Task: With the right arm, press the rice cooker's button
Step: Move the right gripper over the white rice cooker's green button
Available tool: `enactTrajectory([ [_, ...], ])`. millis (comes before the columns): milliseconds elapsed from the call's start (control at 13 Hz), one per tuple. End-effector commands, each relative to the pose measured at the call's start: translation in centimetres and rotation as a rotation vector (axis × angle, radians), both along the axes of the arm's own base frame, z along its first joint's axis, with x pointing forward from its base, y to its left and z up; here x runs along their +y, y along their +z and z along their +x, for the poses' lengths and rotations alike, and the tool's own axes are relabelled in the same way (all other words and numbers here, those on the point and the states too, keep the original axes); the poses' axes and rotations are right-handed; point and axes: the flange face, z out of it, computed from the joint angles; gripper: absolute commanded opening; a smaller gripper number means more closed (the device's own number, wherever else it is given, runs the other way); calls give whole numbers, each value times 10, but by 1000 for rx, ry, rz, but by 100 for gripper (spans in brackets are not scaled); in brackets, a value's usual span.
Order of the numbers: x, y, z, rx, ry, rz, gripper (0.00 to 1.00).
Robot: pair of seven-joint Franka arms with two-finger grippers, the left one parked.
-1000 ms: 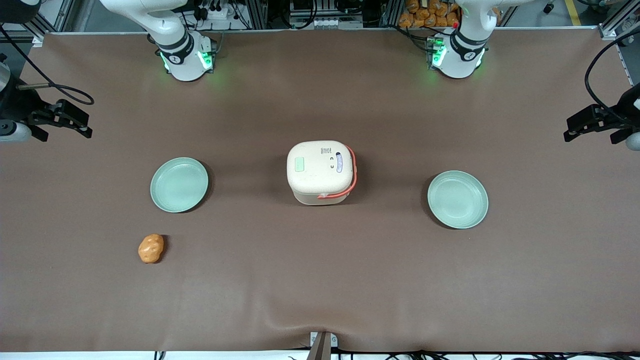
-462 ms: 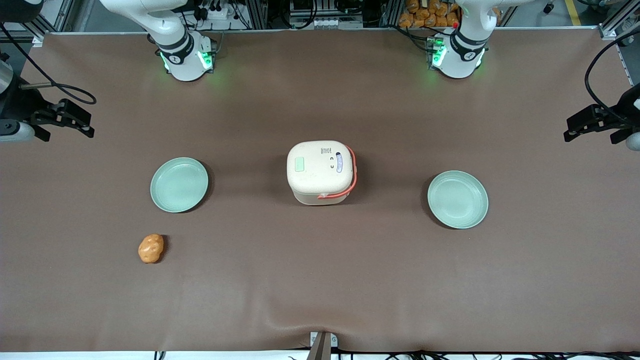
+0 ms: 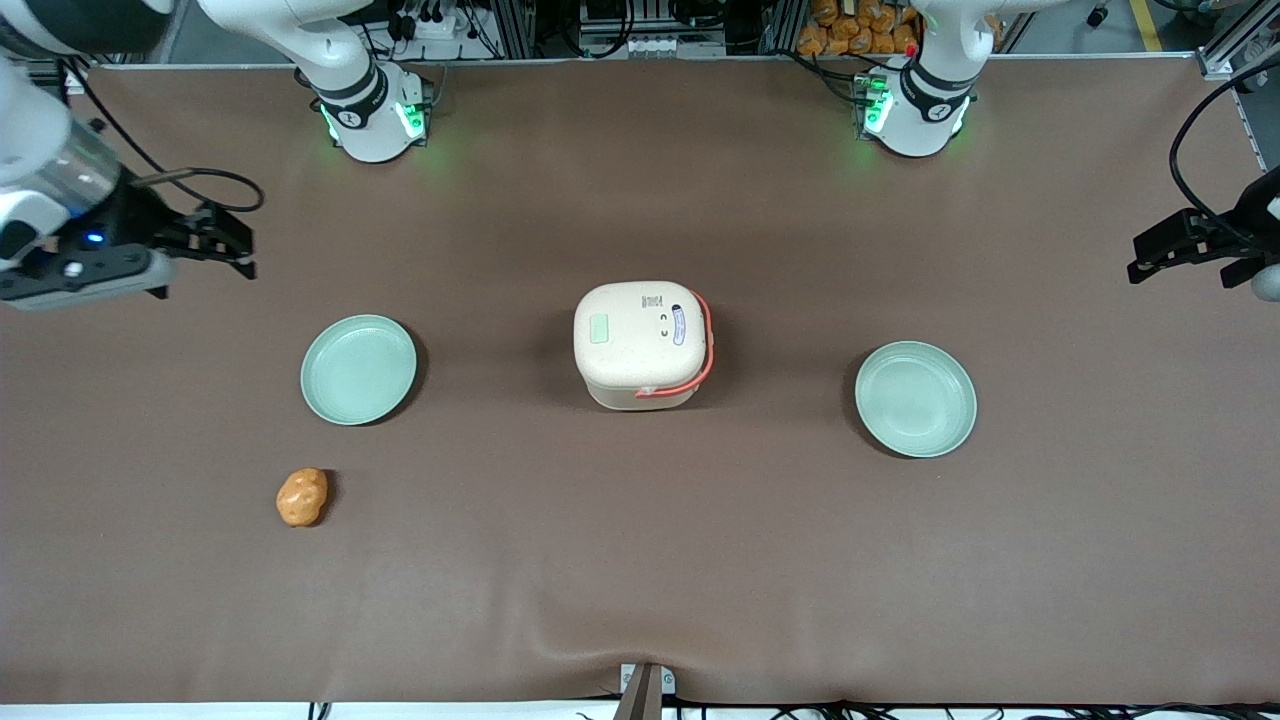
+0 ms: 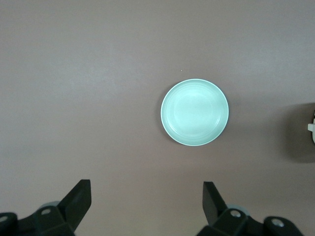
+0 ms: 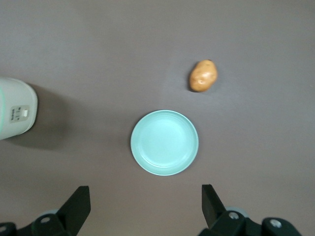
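Front view: the cream rice cooker (image 3: 641,344) stands shut at the middle of the brown table (image 3: 640,560), coral-red handle folded along one side, a pale green panel and a small printed label on its lid, the writing too small to read. The left arm's gripper (image 3: 232,243) hangs over the table's edge, well apart from the cooker.

Right wrist view: the fingers (image 5: 78,204) are spread wide and empty above a pale green plate (image 5: 164,142), with a potato (image 5: 203,75) nearby.

You see two round pale green plates (image 3: 358,369) (image 3: 915,398) on the brown table mat (image 3: 640,560), with a small orange-brown potato (image 3: 301,497) lying near the first plate, closer to the front camera.
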Motion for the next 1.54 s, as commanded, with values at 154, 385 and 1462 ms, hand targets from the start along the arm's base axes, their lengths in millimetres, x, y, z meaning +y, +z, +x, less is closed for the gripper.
enactTrajectory([
  [154, 123, -11, -2, 4, -65, -2, 100],
  [385, 215, -43, -22, 24, -88, -25, 84],
  [1462, 340, -144, -44, 5, -120, -25, 3],
])
